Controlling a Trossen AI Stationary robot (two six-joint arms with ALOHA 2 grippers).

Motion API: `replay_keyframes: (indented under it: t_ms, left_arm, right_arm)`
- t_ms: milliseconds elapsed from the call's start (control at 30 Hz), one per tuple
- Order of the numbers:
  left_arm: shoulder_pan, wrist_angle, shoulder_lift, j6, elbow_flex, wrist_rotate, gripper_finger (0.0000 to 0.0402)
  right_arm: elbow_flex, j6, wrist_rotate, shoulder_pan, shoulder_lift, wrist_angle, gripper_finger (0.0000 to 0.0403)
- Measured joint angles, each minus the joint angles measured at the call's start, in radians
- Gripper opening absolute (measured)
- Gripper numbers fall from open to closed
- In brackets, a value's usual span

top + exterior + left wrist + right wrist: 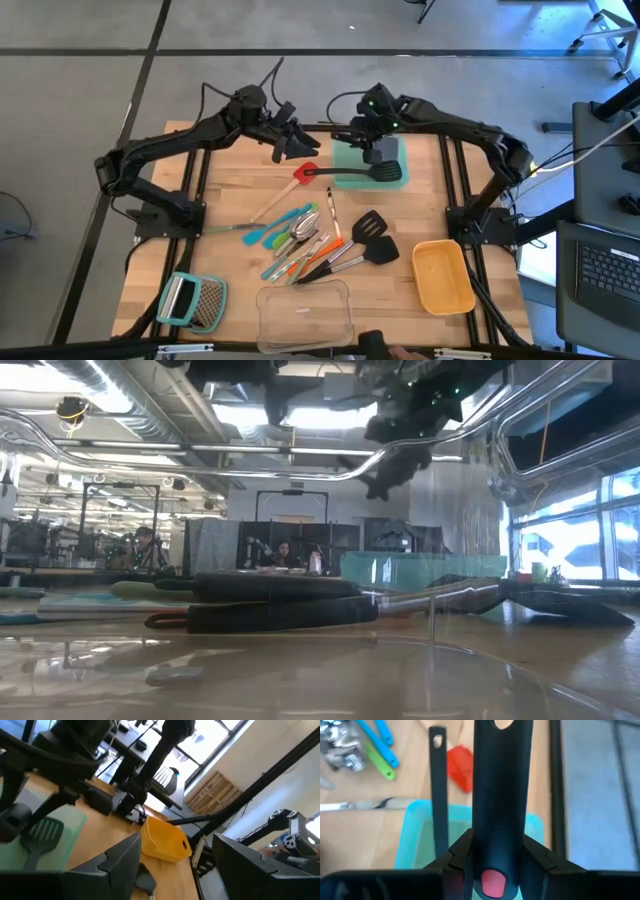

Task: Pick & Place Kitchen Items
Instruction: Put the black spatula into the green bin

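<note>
Above the teal container point(372, 166) at upper centre, the right gripper point(497, 865) clamps a black utensil point(498, 795) by its stiff, light, possibly slippery handle; the left gripper point(291, 140) hovers wide, empty.

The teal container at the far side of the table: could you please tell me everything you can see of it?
The teal container is a shallow, rectangular, translucent plastic tray with rounded corners, lying flat on the wooden table at its far edge. A black slotted spatula lies in it, its handle sticking out over the rim towards the red spatula. The right gripper hangs directly above, shut on a black utensil handle.
</note>
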Motion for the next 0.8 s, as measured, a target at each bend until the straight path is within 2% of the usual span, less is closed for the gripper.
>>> replay_keyframes:
  t_ms: [433, 800]
  left_arm:
    - [0.041, -0.029, 0.000, 0.000, 0.000, 0.005, 0.0239]
    - [0.040, -0.029, 0.000, 0.003, 0.000, 0.005, 0.0239]
  right_arm:
    - [0.000, -0.094, -0.036, -0.055, 0.103, -0.022, 0.0104]
    - [0.000, -0.107, -0.037, -0.066, 0.161, -0.008, 0.0104]
